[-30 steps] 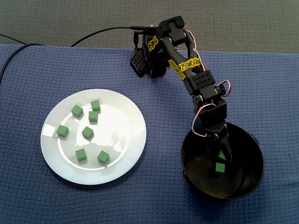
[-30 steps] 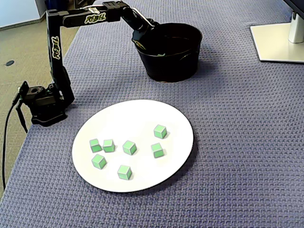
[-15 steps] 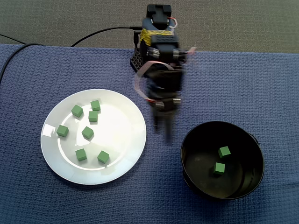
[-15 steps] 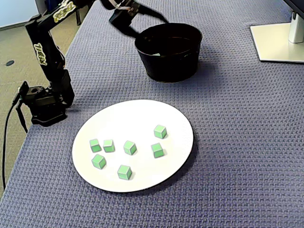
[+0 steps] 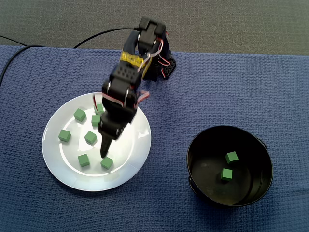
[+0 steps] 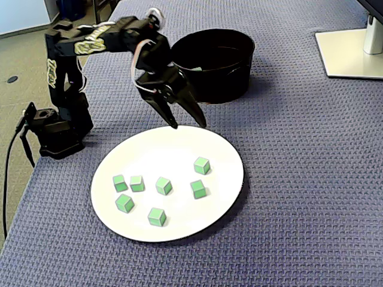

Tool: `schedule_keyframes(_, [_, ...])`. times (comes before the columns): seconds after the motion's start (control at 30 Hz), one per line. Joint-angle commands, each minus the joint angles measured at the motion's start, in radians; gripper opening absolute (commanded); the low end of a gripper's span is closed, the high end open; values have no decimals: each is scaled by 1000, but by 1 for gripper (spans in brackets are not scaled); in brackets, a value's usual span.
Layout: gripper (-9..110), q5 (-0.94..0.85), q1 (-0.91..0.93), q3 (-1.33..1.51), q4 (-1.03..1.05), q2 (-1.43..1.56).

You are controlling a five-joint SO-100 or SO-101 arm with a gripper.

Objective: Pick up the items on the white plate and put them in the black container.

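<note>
Several green cubes lie on the white plate [image 5: 131, 141] [image 6: 179, 148], among them one [image 5: 90, 137] in its middle and one [image 6: 201, 165] nearest the arm. My gripper [image 5: 104, 152] [image 6: 189, 126] hangs open and empty above the plate. From above, its tips are close over a cube [image 5: 106, 163]. From the side, the gripper is clearly raised off the plate, over its far edge. The black container [image 5: 253, 145] [image 6: 215, 86] holds two green cubes [image 5: 231, 157] [image 5: 226, 174]. The arm hides parts of two cubes at the plate's far side.
The blue woven cloth [image 5: 270, 87] covers the table. The arm's base [image 6: 57, 128] stands at the cloth's edge with a black cable [image 5: 101, 34] leading off. A monitor foot [image 6: 350, 51] sits at the far right corner.
The arm has swung away from the black container and now reaches over the white plate. A second cube lies in the container. The plate's cubes have not moved.
</note>
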Motion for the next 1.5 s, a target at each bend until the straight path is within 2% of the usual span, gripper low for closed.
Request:
schedule_keyframes(0.0, [28, 34, 25, -147, 40, -98])
schedule_keyframes(0.4, [28, -31, 57, -314, 15, -365])
schedule_keyframes(0.8, [27, -60, 52, -462, 49, -505])
schedule_keyframes(1.07, [20, -63, 46, -479, 58, -534])
schedule_keyframes(1.47, [4, -80, 46, -486, 49, -538])
